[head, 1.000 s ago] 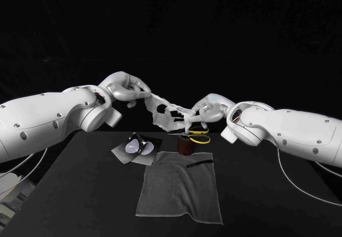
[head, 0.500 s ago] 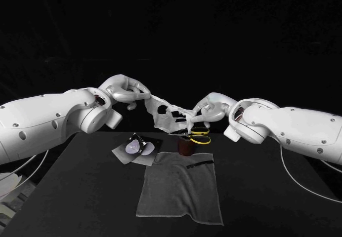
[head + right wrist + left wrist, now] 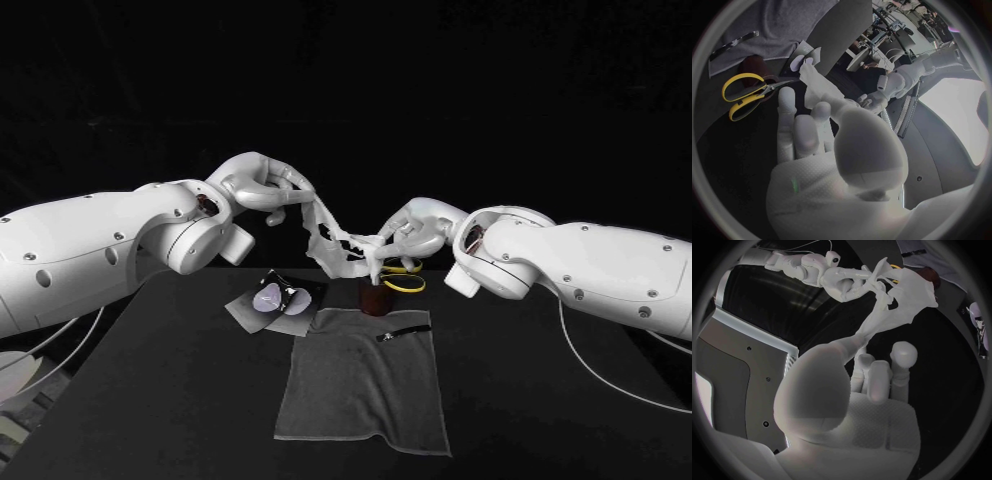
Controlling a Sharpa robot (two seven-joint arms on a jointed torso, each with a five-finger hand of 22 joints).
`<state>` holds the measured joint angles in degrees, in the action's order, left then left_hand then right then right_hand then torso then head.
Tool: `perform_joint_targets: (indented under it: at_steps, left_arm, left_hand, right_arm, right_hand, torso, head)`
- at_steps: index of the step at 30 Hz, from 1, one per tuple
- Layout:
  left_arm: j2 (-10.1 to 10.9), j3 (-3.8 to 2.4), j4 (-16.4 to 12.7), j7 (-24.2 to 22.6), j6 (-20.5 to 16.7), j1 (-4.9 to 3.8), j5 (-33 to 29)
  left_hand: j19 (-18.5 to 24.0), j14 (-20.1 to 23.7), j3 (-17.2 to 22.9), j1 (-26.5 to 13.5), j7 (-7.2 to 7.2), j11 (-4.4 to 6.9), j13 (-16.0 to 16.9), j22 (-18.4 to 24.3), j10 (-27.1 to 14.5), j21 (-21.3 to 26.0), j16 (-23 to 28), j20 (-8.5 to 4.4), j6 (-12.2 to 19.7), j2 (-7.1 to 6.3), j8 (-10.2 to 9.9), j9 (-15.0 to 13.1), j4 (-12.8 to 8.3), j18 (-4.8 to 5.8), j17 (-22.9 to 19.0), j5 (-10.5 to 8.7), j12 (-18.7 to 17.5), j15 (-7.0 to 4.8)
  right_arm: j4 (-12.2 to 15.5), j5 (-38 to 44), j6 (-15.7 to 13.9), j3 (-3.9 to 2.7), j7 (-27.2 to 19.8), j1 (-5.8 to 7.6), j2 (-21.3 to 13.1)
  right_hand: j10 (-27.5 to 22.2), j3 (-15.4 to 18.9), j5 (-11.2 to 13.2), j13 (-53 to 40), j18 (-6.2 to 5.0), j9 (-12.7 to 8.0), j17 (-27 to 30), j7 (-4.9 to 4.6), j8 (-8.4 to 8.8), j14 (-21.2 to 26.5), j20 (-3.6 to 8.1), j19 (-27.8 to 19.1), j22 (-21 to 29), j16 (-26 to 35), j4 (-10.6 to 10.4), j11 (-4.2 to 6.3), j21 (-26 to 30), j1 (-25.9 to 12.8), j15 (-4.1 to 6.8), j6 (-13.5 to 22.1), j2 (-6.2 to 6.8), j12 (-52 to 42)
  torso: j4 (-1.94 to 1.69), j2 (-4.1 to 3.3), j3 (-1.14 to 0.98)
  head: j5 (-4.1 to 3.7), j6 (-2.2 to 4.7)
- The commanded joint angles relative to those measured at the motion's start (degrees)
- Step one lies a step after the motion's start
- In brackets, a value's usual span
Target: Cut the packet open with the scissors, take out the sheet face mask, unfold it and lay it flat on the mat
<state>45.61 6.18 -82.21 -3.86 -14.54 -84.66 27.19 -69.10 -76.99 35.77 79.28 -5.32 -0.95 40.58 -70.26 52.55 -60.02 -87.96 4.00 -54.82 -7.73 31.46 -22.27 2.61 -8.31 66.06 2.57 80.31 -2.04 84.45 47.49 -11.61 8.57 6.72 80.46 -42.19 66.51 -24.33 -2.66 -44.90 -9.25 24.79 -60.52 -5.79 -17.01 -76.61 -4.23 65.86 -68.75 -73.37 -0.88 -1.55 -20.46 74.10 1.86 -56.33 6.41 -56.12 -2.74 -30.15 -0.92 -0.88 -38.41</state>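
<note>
Your two hands have drawn closer together over the last second. The right hand [image 3: 407, 230] has slid left toward the left hand [image 3: 267, 185], which has also moved right. The sheet face mask [image 3: 335, 240] was pulled into a wide band between them. It now hangs slacker and narrower, drooping from the left hand's grip down to the right's.

Both hands are clamped on it. The left pinches the upper corner between thumb and finger, and the right pinches the lower end the same way.

The mask is in the air above the far part of the table [image 3: 173, 400], over the brown pot [image 3: 378, 298] that carries the yellow scissors [image 3: 404, 278]. You cannot tell whether its lowest fold brushes them.

The packet [image 3: 274, 300] lies opened on the table just left of the mat's far corner. The mat [image 3: 361, 390] lies on the near side of the hands, with only a small dark strip [image 3: 404, 333] at its far end.

Cutting and taking out look done, so you are in the unfolding step. The slack suggests the sheet is less open than it was; expect to let go with the right hand before bringing it near and down onto the mat
</note>
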Motion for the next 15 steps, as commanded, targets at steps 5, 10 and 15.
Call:
perform_joint_targets:
  at_steps: [5,10,15]
  left_arm:
    - [0.0,-0.62,-0.9,0.3,4.8,-0.84,3.6]
    - [-0.3,-0.76,-1.1,0.9,6.4,-1.21,4.5]
    - [-0.5,-0.82,-1.4,0.8,7.3,-1.33,4.9]
  left_hand:
    - [-0.5,-0.4,0.3,0.1,0.01,0.03,-0.2,-0.1,-0.2,-0.3,0.0,-0.09,-0.3,0.32,0.3,-4.0,0.0,0.95,0.1,0.19,-0.1,0.04]
    - [-0.5,-0.4,0.4,0.1,0.00,0.03,-0.3,-0.1,-0.3,-0.2,0.0,-0.10,-0.3,0.30,0.2,-4.0,-0.1,0.94,0.1,0.19,-0.1,0.03]
    - [-0.5,-0.4,0.4,0.1,0.00,0.03,-0.4,0.0,-0.3,-0.2,0.0,-0.10,-0.3,0.29,0.2,-4.0,-0.1,0.92,0.1,0.19,-0.1,0.03]
  right_arm:
    - [-0.1,-2.5,0.6,0.17,-0.4,-1.22,0.6]
    - [-0.4,-3.5,1.1,0.24,-0.8,-1.87,1.0]
    - [-0.9,-4.5,2.7,0.36,-0.8,-2.47,1.4]
  right_hand:
    - [-1.1,0.6,-0.1,0.7,-0.78,-0.7,0.6,-0.65,1.36,0.7,-0.41,-0.5,0.3,0.6,-0.3,-0.45,0.6,-0.9,-0.48,1.0,0.36,0.9]
    - [-3.1,1.5,-0.1,2.5,-0.74,-1.5,2.3,-1.48,3.12,2.2,-0.95,-1.1,0.7,1.9,-1.0,-1.18,1.2,-1.8,-1.11,2.5,1.15,2.7]
    - [-6.9,4.2,-0.1,6.0,-0.61,-2.4,5.2,-2.74,5.54,5.1,-1.97,-2.3,1.6,4.0,-2.8,-2.45,2.5,-3.6,-2.30,5.0,2.56,5.9]
  torso:
    - [-0.05,-0.01,-0.09]
    - [0.01,-0.03,-0.05]
    - [0.02,-0.05,0.01]
  head:
    - [0.24,-0.19]
    - [0.13,-0.29]
    - [0.01,-0.42]
